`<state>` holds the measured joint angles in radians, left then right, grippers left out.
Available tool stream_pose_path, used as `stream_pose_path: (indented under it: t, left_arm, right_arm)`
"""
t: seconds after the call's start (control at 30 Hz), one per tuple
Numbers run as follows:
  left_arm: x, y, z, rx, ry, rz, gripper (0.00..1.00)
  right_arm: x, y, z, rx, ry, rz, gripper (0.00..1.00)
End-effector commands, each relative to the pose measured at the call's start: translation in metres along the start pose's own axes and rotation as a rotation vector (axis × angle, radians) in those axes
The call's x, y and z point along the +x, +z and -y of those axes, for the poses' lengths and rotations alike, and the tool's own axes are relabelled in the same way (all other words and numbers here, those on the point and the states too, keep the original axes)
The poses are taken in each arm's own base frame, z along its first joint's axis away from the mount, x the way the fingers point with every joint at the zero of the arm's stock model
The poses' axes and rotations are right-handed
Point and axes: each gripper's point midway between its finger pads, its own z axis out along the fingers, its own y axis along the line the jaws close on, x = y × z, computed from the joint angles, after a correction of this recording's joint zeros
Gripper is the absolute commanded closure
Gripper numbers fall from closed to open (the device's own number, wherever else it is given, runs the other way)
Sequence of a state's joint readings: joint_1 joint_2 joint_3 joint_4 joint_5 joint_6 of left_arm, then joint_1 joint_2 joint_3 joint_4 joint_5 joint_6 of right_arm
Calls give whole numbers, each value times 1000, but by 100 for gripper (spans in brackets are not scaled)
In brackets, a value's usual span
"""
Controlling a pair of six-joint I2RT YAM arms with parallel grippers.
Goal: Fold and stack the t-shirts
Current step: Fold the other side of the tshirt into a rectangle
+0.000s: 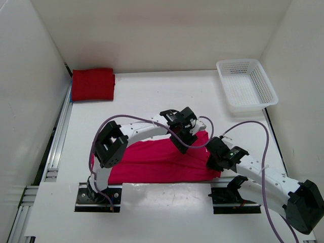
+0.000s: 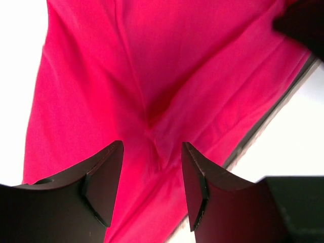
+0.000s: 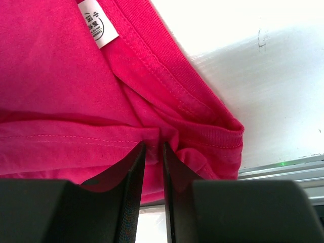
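Observation:
The pink-magenta t-shirt (image 1: 162,158) lies folded into a wide band at the near edge of the table. My left gripper (image 1: 183,135) hovers over its far right part, jaws open, with a raised crease of cloth (image 2: 152,132) between the fingers. My right gripper (image 1: 215,161) is shut on a pinch of the shirt near its collar (image 3: 167,71) at the near right corner; the white label (image 3: 98,24) shows in the right wrist view. The dark red t-shirt (image 1: 92,84) lies folded at the far left corner. The blue shirt is out of view but for a sliver at the left edge, under the dark red one.
A white mesh basket (image 1: 246,85) stands at the far right by the wall. White walls close in the table on three sides. A metal rail (image 1: 56,136) runs along the left edge, and the table's near edge (image 3: 283,167) lies right by the shirt.

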<state>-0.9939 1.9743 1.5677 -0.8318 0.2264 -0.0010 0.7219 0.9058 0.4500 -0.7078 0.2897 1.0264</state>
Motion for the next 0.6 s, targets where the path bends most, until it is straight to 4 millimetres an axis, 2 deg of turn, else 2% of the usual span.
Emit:
stream_pose_path:
  t: [0.0, 0.1, 0.27, 0.57]
  left_arm:
    - [-26, 1, 10, 47, 23, 69, 40]
    - [-30, 7, 10, 56, 23, 66, 46]
    - [-10, 22, 4, 44, 7, 6, 49]
    - [-7, 18, 9, 65, 4, -5, 49]
  right_arm:
    - [-3, 0, 4, 11, 28, 27, 75]
    - [-3, 0, 4, 11, 28, 27, 75]
    - [-4, -1, 0, -9, 32, 28, 75]
    - [-6, -2, -6, -30, 18, 31, 75]
